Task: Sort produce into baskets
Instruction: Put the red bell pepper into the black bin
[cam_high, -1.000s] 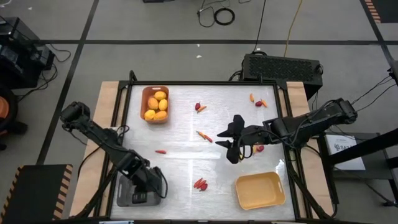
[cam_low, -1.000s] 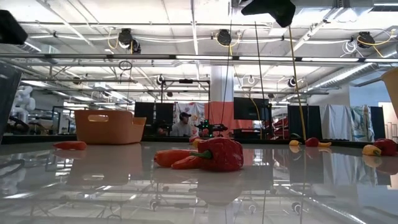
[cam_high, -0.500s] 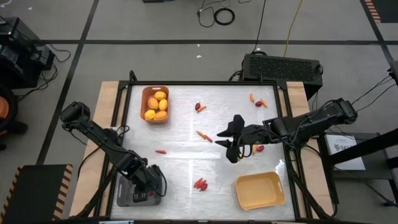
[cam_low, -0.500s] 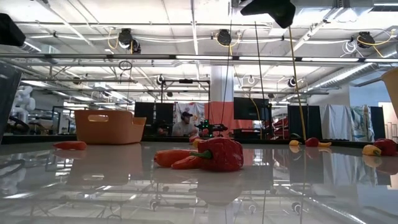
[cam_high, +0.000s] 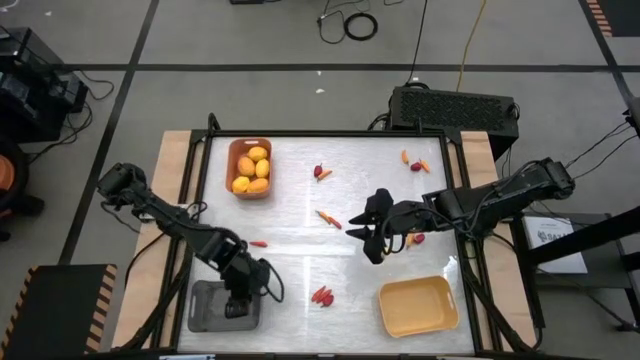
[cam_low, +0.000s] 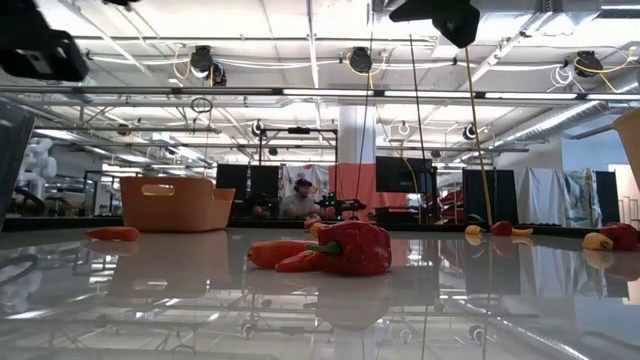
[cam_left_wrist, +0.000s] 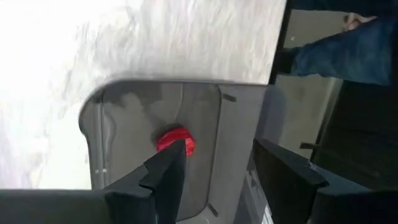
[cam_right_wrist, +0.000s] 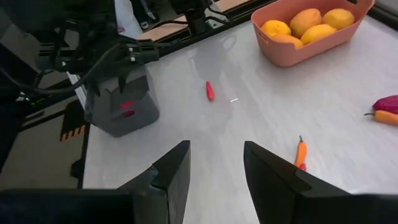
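Grey basket (cam_left_wrist: 242, 143) holds a red bell pepper beneath the open left end effector (cam_left_wrist: 233, 171).

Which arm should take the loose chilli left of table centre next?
Left, probably. The left hand is open above the grey basket, with the chilli close beside it. The right hand, also open, hovers mid-table, nearer the orange chilli.
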